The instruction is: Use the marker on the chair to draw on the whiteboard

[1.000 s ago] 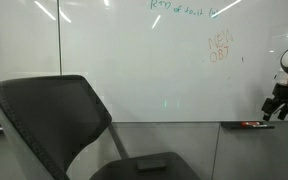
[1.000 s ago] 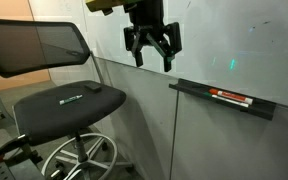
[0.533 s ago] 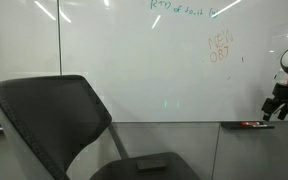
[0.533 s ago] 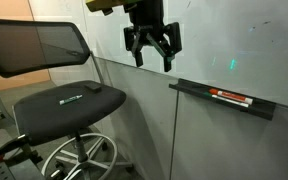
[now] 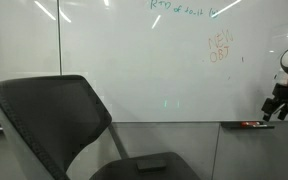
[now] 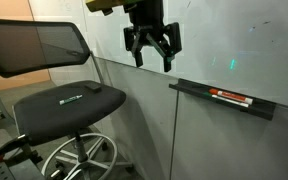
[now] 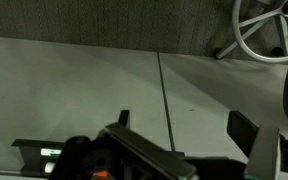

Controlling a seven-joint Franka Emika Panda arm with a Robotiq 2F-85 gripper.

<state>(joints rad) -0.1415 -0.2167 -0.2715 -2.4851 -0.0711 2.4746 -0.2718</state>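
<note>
The dark grey chair (image 6: 64, 100) stands at the left, with its backrest (image 5: 54, 115) in the foreground. A small dark marker with pale lettering (image 6: 74, 94) lies on the seat. A red and white marker (image 6: 231, 96) lies on the tray ledge (image 6: 199, 90) of the whiteboard (image 5: 134, 60). My gripper (image 6: 152, 62) is open and empty. It hangs close in front of the whiteboard, above the ledge's near end and beside the chair. It also shows in an exterior view (image 5: 274, 108) and in the wrist view (image 7: 182, 122).
Green handwriting (image 5: 184, 8) and faint orange lettering (image 5: 221, 48) are on the board. A grey wall panel (image 6: 144, 130) runs below it. The chair's ring base (image 7: 264, 30) rests on the floor. The ledge (image 7: 44, 150) fills the wrist view's lower left.
</note>
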